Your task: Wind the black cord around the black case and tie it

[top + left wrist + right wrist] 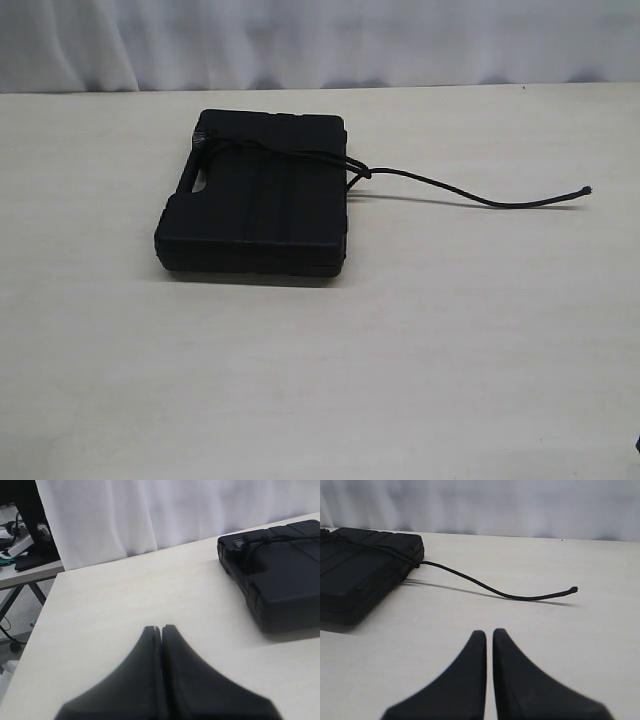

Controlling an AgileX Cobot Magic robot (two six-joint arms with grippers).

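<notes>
as seen from the exterior view, a pale wooden table [320, 380] fills the scene, with a white curtain [320, 40] along its far edge. the black case [260, 210] lies flat, left of centre and toward the far side, its handle slot on the left. the left gripper [162, 628] is out of that view, left of the case, fingers pressed together, holding nothing. the right gripper [489, 632] is out of that view too, to the near right of the case, fingers drawn together with only a sliver between, also empty. the black cord [470, 195] crosses the far part of the case's top. a knot [365, 172] sits at the case's right edge. the tail trails right across the table to its free end [587, 189], well apart from the case.
</notes>
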